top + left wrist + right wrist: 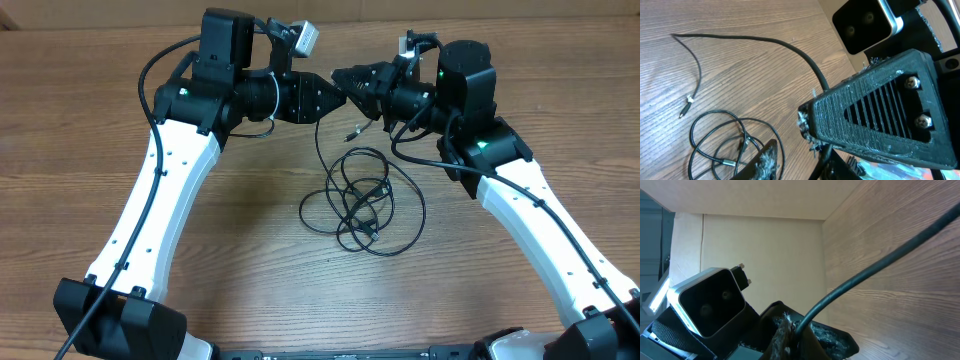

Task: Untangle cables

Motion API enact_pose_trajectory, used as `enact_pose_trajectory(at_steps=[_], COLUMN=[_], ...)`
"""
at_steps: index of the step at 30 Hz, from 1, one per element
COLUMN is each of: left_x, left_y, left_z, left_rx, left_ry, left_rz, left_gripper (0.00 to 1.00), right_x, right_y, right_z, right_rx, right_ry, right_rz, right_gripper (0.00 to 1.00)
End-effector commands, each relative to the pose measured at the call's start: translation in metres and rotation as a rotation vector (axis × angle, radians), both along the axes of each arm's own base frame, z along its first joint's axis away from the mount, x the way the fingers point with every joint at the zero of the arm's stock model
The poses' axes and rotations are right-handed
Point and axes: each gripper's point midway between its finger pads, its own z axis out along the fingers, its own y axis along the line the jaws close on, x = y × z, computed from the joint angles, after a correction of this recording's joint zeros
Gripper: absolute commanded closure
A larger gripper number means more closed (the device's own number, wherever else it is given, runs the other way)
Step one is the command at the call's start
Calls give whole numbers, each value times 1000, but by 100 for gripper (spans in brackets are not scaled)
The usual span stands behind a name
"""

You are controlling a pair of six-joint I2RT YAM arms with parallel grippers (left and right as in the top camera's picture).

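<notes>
Robotics lab: arms (165, 190) on woodgrain table (60, 120)

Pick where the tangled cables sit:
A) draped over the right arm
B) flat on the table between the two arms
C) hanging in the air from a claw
B: the overhead view shows the looped cables lying on the wooden table between the two arms, with one strand lifted by the grippers.

Counted: 2 grippers, left gripper (333, 97) and right gripper (347, 76); 1 tangle of cables (349, 193), strand total indeterminate; 1 table (250, 260).
</notes>
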Motion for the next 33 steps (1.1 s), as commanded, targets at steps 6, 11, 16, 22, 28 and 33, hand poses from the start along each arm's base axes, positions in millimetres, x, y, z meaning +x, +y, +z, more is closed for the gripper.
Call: enact_pose_trajectory(at_steps=[6, 11, 16, 22, 28, 33], left_x=[7, 6, 5, 7, 10, 10], left_y=[0, -2, -2, -2, 0, 2], left_z=[16, 17, 18, 19, 22, 22], left_rx=[-21, -29, -34, -33, -42, -44], left_ry=[-64, -64, -65, -74, -83, -81], left_rz=[12, 2, -3, 0, 7, 10], left_gripper=[70, 75, 80, 72, 76, 84], right_x=[-3, -3, -1, 0, 2, 2], right_y=[4, 4, 2, 2, 1, 1], right_z=[9, 9, 8, 8, 8, 8], right_rx=[6, 4, -5, -12, -16, -16], right_ry=[-24, -28, -37, -48, -49, -49], right_rz=[14, 14, 1, 0, -14, -15], right_gripper=[96, 96, 96, 96, 96, 96])
